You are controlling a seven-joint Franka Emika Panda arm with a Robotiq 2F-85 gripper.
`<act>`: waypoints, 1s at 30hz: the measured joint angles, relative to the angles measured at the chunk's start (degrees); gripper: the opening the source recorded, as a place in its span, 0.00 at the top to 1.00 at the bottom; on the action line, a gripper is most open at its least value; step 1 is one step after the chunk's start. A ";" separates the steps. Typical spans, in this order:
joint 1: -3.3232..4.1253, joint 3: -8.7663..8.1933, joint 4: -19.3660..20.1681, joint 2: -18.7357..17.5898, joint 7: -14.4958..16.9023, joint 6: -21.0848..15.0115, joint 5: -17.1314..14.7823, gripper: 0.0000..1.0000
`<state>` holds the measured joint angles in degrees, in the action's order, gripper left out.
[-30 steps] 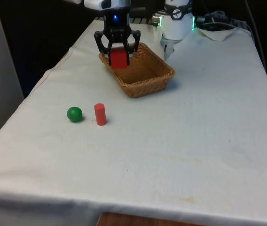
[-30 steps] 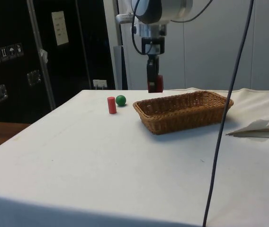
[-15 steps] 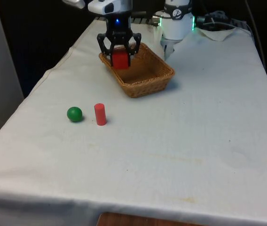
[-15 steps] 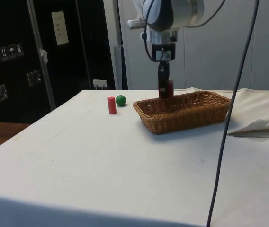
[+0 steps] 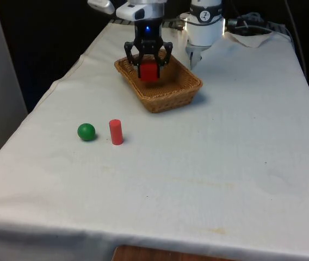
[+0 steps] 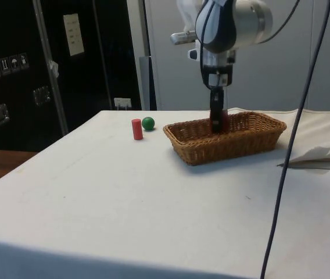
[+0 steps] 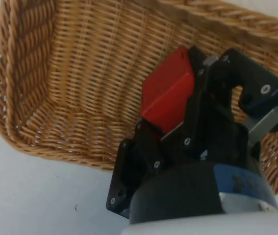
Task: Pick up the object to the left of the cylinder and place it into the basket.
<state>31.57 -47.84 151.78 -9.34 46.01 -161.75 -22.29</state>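
Observation:
My gripper [image 5: 148, 69] is shut on a red block [image 5: 148, 71] and holds it just above the inside of the wicker basket [image 5: 184, 89]. From the side, the gripper [image 6: 218, 121] reaches down past the basket [image 6: 200, 145] rim, with the red block [image 6: 223, 121] partly behind the wall. The wrist view has the red block [image 7: 167, 90] clamped between the black fingers [image 7: 212, 83] over the basket floor [image 7: 80, 73]. A red cylinder [image 5: 116, 132] stands upright on the cloth, with a green ball [image 5: 86, 131] close on its front view's left.
The red cylinder [image 6: 136, 129] and green ball [image 6: 148, 123] sit well apart from the basket, toward the front view's left. A crumpled white sheet [image 6: 319, 156] lies beyond the basket near the table's far end.
The gripper has carried the red block from above the basket's rim at the front view's left to over its inside, and has come lower.

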 measured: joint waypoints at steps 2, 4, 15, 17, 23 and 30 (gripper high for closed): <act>0.00 0.52 1.20 0.00 -0.17 -1.43 -0.11 0.99; 0.00 0.74 1.78 0.00 -0.29 -1.95 -0.11 0.99; 0.00 1.26 2.69 0.11 -0.63 -3.09 -0.17 0.99; 0.00 1.26 2.69 0.11 -0.63 -3.09 -0.17 0.99; 0.00 1.26 2.69 0.11 -0.63 -3.04 -0.17 0.54; 0.00 1.26 2.69 0.11 -0.57 -2.98 -0.11 0.00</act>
<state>31.57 -46.58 154.47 -9.22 45.44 -164.73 -22.40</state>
